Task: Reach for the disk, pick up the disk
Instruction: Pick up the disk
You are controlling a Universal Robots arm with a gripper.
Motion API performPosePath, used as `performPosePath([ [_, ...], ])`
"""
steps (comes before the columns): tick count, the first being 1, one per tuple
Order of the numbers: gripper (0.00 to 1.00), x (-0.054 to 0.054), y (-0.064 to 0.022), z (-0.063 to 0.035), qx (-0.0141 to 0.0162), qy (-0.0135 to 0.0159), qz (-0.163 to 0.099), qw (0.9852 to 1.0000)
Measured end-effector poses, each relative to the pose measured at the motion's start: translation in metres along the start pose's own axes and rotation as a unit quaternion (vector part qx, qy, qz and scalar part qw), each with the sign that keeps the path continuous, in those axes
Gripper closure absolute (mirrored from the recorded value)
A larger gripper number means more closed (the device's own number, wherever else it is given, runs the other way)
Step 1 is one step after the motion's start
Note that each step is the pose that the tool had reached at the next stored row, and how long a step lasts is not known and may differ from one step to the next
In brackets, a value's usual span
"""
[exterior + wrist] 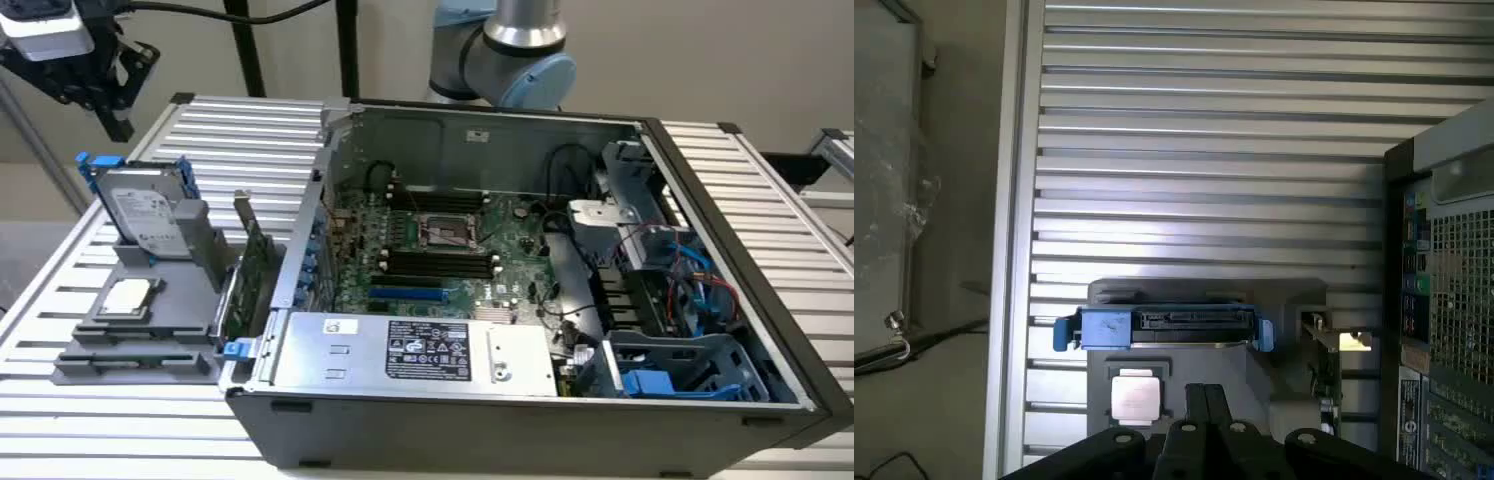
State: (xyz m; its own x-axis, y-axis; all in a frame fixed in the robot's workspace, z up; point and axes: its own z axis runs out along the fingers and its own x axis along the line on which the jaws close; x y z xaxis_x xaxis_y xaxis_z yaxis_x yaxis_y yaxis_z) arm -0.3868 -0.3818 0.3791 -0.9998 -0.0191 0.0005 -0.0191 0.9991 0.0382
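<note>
The disk [140, 212] is a silver-grey hard drive with a white label, held in a bright blue frame. It stands on edge, leaning in a grey holder [187, 250] at the exterior view's left. From the wrist view I look down on the disk's [1159, 325] blue-framed top edge. My gripper [114, 105] hangs in the air above and behind the disk, well clear of it. Its two black fingers [1196, 405] sit pressed together with nothing between them.
A small square silver chip [127, 296] lies on the grey tray in front of the disk. A green card [250, 268] stands upright between the holder and the open computer case [721, 300]. A silver box with a black label [414, 350] sits inside the case. The slatted metal table [254, 130] lies underneath.
</note>
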Motion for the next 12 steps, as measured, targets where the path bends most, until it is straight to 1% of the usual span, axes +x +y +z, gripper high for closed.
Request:
performPosePath([
  [12,0.89,0.0000,0.0000,0.0000,0.0000,0.0000,0.000,1.0000],
])
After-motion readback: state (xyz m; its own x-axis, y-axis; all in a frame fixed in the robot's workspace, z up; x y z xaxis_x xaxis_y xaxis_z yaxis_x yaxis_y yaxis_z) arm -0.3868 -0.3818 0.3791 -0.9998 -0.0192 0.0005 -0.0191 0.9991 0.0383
